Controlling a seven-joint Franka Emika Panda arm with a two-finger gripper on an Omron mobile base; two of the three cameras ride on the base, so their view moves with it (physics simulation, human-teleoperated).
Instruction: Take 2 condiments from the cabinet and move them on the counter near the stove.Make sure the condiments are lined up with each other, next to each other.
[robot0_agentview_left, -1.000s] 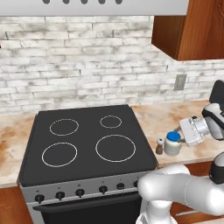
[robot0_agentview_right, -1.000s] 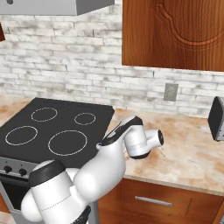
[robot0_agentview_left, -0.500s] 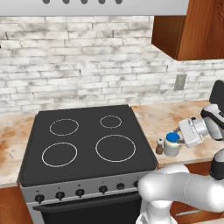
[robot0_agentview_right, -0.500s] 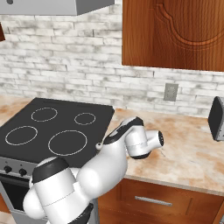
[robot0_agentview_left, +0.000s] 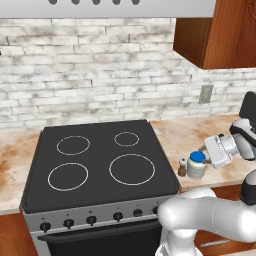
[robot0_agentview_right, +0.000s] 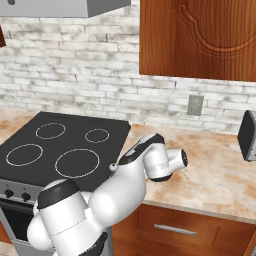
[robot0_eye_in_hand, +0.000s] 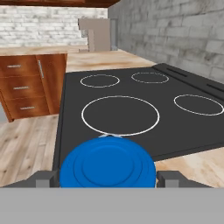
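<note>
Comparing with a second ago, I see almost nothing has shifted: the jar sits on the counter just right of the stove, with the shaker just beside it on the stove side, and the gripper has only eased back a touch. I read that as the jar having been set down and let go, so both condiments now stand next to each other by the stove and the task looks close to done; what's left is mostly to pull clear without knocking the jar. In the hand view the blue lid fills the space between my fingertips, which stand spread wide on either side with gaps, not squeezing it. My arm reaches in from the right, wrist turned roughly level, hand aimed leftward across the counter toward the stove.
</note>
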